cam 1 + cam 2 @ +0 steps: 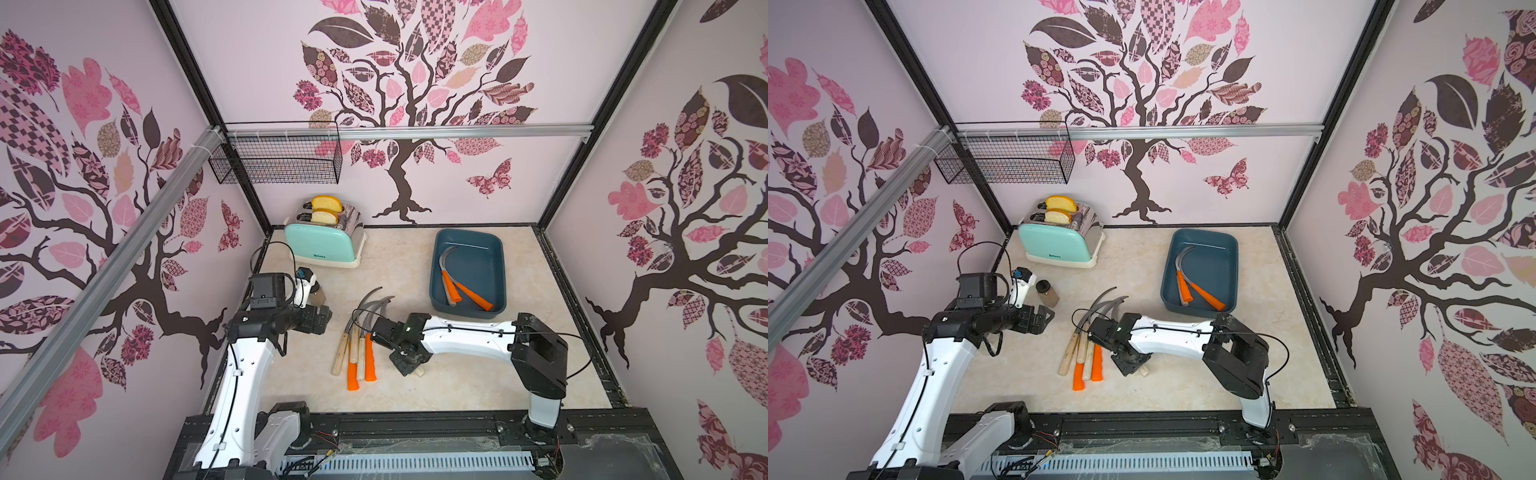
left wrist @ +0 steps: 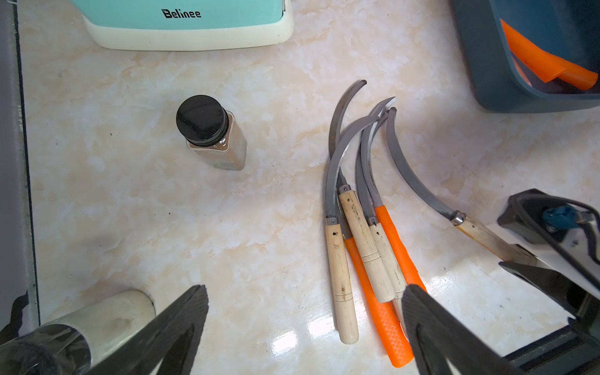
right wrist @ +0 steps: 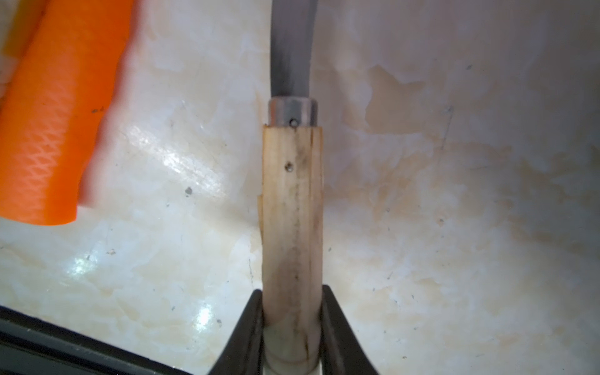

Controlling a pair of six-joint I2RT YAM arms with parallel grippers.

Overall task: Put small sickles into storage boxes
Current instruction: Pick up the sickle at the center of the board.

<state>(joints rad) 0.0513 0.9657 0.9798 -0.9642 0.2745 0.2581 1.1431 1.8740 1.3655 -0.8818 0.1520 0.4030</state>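
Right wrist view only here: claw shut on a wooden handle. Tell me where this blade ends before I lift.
Observer: The held sickle arcs toward the pile. Its tip lies right beside those blade tips; whether they touch, I cannot tell.
Operator: Count that pile.
Observer: Five sickles: three wooden handles, two orange.
Operator: Report the tray.
Observer: The teal tray holds two orange-handled sickles and a wooden-handled one, with bare floor beside them.
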